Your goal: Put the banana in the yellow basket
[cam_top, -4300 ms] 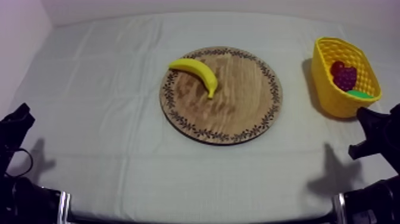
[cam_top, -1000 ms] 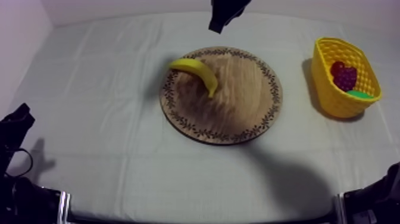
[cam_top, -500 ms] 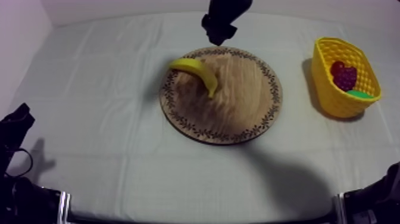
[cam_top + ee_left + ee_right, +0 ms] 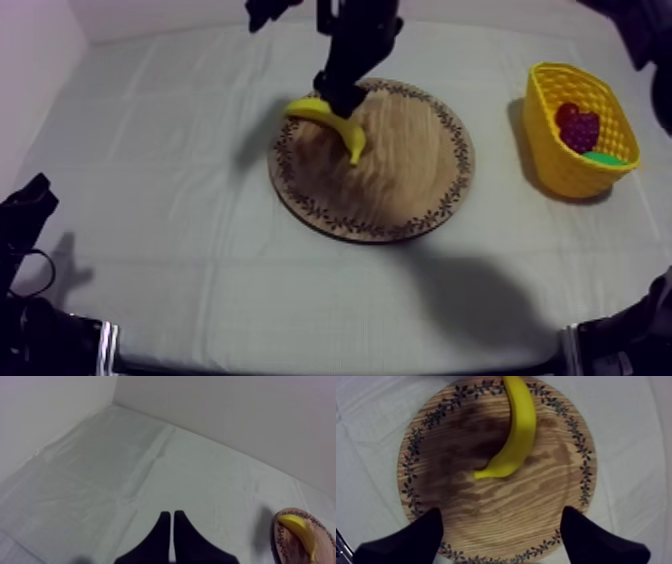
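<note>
Lower than half a second ago, my right end effector [image 4: 340,92] hangs over the banana [image 4: 335,125], fingers spread, gripping nothing. Banana lies on the board [image 4: 420,180], far left part; grasp and carry to the basket [image 4: 555,165] at right remain. Near left, my left end effector [image 4: 172,521] sits pressed together.

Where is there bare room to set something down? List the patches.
Bare: the wooden board right of the banana; the cloth left of the board; the strip between board and yellow basket. Crowded: the board's far-left rim, under the right gripper.
</note>
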`<state>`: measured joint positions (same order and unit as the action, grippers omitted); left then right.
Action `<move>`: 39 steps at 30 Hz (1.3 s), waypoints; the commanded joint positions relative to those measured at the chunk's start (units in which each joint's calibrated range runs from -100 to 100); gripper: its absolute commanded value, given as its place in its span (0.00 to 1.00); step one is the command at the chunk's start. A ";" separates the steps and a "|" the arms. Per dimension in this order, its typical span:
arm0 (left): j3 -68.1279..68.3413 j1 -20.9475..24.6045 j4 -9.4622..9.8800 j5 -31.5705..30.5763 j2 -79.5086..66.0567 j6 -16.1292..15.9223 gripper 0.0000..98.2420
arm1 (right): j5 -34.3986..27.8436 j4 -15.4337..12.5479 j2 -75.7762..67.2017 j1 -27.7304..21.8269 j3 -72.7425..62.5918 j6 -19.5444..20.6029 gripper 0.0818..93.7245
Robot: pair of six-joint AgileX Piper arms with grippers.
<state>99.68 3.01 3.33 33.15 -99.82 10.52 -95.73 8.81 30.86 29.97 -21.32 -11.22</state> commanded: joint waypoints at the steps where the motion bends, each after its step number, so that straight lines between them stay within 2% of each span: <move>1: -0.01 -0.01 0.02 -0.01 0.00 0.00 0.00 | 0.00 -0.08 2.50 -0.01 -0.66 -0.20 0.81; 11: -0.01 -0.01 0.02 -0.01 0.00 0.00 0.00 | 1.95 0.02 12.91 0.43 -7.57 -0.09 0.84; 17: -0.01 -0.01 0.02 -0.01 0.00 0.01 0.00 | 1.07 -0.42 20.06 -0.02 -17.10 -0.33 0.86; 26: -0.01 -0.01 0.02 -0.01 0.00 0.01 0.00 | 0.02 0.49 28.55 -0.67 -29.48 -0.43 0.87; 34: -0.01 -0.01 0.02 -0.01 0.00 0.01 0.00 | -0.46 1.40 33.19 -1.78 -33.92 -0.81 0.84; 39: -0.01 -0.01 0.02 -0.01 0.00 0.01 0.00 | -0.60 1.55 34.05 -2.41 -34.26 -1.01 0.78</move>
<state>99.68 3.01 3.33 33.15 -99.82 10.52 -96.37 10.32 64.94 27.57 -55.57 -12.21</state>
